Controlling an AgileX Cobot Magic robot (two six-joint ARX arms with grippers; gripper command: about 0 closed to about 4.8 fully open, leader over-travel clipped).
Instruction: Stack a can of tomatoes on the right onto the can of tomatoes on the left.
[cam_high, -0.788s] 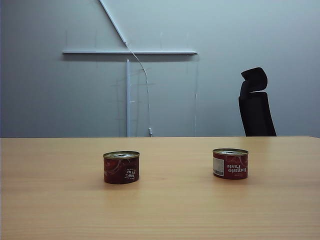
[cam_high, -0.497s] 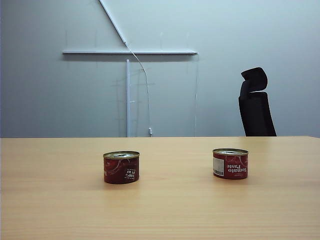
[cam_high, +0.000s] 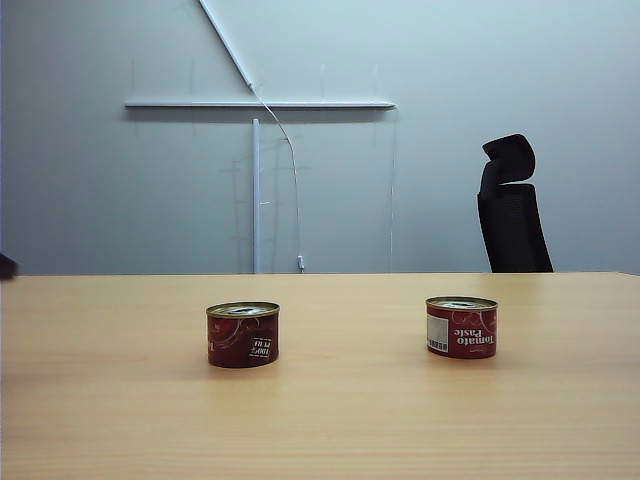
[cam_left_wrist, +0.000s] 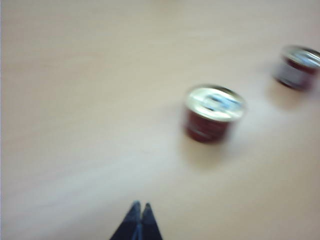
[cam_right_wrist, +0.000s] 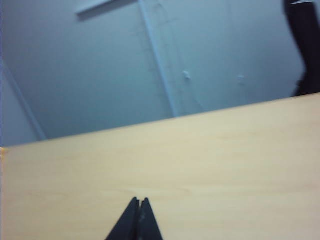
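- A grey wall stands behind a long wooden bench.
- A white bar and a thin pole are fixed to the wall, and a black chair sits behind the far edge of the bench.
- The left hand hangs above the bench with its two dark tips pressed together. It is clenched and holds nothing. Its picture is blurry.
- A small dark bit shows at the left edge of the outside view. It is part of my left arm.
- The right hand is well above a bare part of the bench and points toward the wall. Its tips are pressed together too, and it holds nothing.
- The left tomato can stands upright on the bench, left of the middle. In the left wrist view it sits ahead of the left hand, well apart from it.
- The right tomato can stands upright on the right side, well apart from the other can. Its label says Tomato Paste, upside down.
- Nothing lies between the two cans.
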